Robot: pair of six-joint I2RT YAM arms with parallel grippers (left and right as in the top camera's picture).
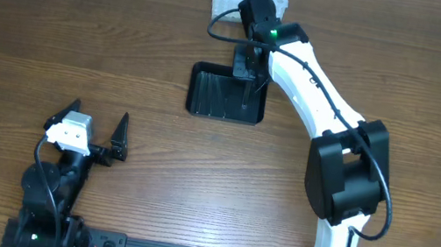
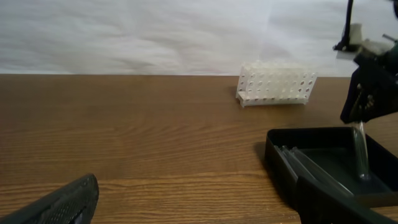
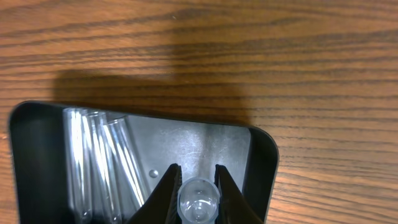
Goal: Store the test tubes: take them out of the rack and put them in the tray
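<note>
A black tray (image 1: 206, 103) lies on the wooden table with clear test tubes (image 3: 99, 155) lying along one side. My right gripper (image 1: 250, 66) hangs above the tray's right part, shut on a clear test tube (image 3: 198, 202) held upright, its lower end just over the tray floor (image 2: 360, 155). The white rack (image 1: 250, 0) stands behind the tray near the table's far edge; its holes look empty in the left wrist view (image 2: 277, 84). My left gripper (image 1: 98, 126) sits open near the front left, far from tray and rack, holding nothing.
The right arm (image 1: 328, 114) stretches diagonally from its base up to the tray. A white wall (image 2: 155, 31) stands behind the table. Bare wood spreads between the left gripper and the tray.
</note>
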